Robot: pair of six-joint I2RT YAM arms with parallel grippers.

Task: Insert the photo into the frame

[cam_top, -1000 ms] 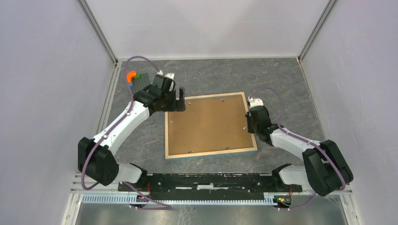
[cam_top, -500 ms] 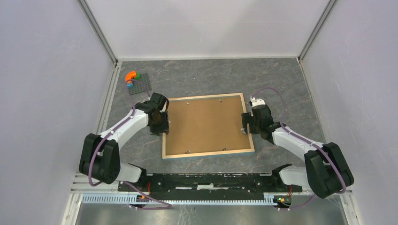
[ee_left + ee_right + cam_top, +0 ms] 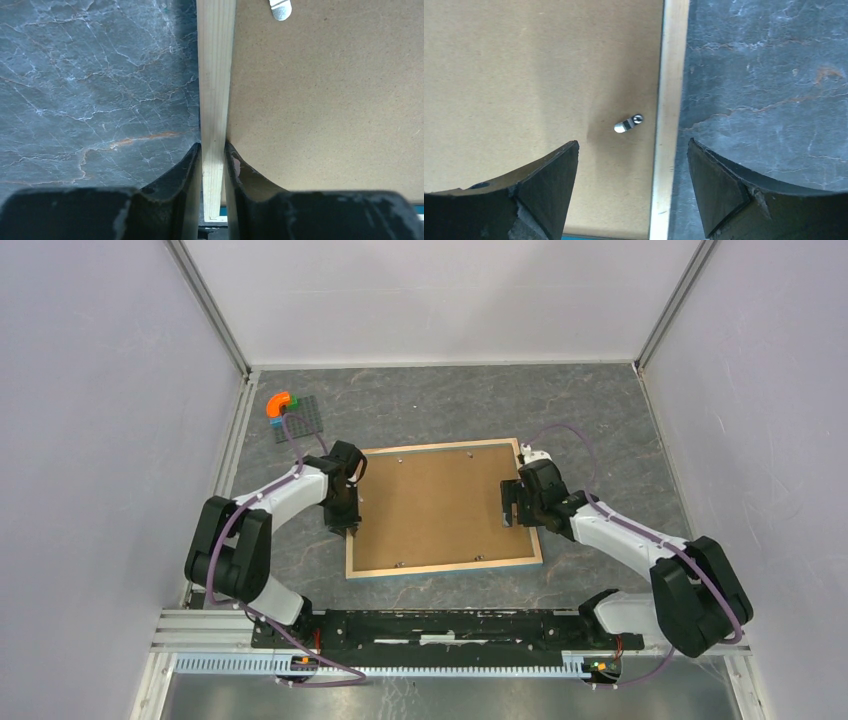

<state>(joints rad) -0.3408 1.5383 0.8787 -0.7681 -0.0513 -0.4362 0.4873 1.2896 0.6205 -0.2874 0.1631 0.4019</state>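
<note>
This looks like a robot test cell in a lab. Plain white panels (image 3: 100,440) close it in on three sides, joined at the corners by bare metal posts (image 3: 208,310). The table (image 3: 450,405) has a grey marbled top. A left arm (image 3: 285,495) and a right arm (image 3: 620,535), white and black with loose purple cables (image 3: 566,426), are bolted to a black rail (image 3: 440,625) along the near edge.

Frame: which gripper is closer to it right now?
Left. The left gripper is closed on the frame, pinching its left rail between both fingers. The right gripper hangs open over the right rail, straddling it without gripping.
</note>
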